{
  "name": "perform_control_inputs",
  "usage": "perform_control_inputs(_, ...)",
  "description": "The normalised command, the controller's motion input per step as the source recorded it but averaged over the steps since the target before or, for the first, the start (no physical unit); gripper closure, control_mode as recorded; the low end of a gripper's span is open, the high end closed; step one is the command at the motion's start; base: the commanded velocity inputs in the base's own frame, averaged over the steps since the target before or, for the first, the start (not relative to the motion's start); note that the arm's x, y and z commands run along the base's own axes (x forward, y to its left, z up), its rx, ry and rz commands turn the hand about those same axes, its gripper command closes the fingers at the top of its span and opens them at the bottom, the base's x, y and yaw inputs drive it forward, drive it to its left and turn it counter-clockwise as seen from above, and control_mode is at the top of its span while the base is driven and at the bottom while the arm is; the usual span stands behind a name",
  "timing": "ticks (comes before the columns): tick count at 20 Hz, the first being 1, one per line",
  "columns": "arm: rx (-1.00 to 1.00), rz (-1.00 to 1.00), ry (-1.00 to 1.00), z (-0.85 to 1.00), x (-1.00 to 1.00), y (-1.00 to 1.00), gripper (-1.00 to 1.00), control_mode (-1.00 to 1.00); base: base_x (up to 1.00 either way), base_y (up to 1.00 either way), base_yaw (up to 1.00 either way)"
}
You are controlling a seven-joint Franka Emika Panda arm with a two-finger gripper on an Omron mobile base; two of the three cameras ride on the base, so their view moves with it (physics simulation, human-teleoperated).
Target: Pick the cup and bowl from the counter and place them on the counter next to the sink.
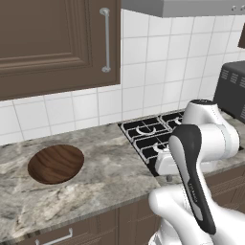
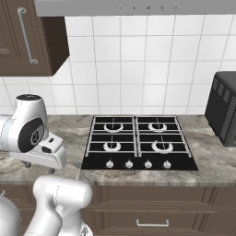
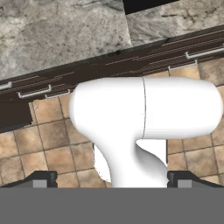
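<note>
The bowl [image 1: 56,163] is resting upright on the counter [image 1: 110,172], at about 9 o'clock from the stovetop [image 1: 153,136] and well apart from it, with bare stone lying between the two. The bowl is sitting below the wall cabinet [image 1: 52,43], whose silver handle [image 1: 105,40] is hanging vertically near the cabinet's right edge. The arm is folding low in front of the counter edge, and the gripper [image 3: 112,181] is pointing down toward the tiled floor [image 3: 39,135], with the cabinet fronts [image 3: 109,65] and the counter's stone surface running across the 12 o'clock side of the hand view. The two fingertips [image 3: 41,179] are standing wide apart at the 7 o'clock and 5 o'clock corners of that view, and nothing is sitting between them. In the right base view, the stovetop is occupying the centre of the counter, its four burners and a row of knobs [image 2: 138,164] facing forward. A dark appliance [image 2: 223,108] is standing on the counter at 3 o'clock from the stovetop, just beside it. White tiles [image 2: 133,64] are covering the wall behind.
</note>
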Motion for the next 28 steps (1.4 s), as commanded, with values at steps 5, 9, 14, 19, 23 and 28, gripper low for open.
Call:
perform_control_inputs(5,0.0,0.0,0.0,0.0,0.0,0.0,-1.0,1.0,0.0,0.0,0.0)
perform_control_inputs(9,0.01,0.0,0.0,-0.01,0.0,0.0,-1.0,-1.0,0.0,0.0,0.0)
perform_control_inputs(14,0.03,0.0,0.0,-0.01,0.0,0.0,-1.0,-1.0,0.0,0.0,0.0)
perform_control_inputs(19,0.13,0.01,-0.12,-0.21,-0.12,0.0,-1.0,-1.0,0.0,0.0,0.0)
perform_control_inputs(23,0.17,0.04,-0.21,-0.32,-0.17,0.0,-1.0,-1.0,0.0,0.0,0.0)
perform_control_inputs(28,0.11,0.02,-0.22,-0.12,-0.09,0.13,-1.0,-1.0,0.0,0.0,0.0)
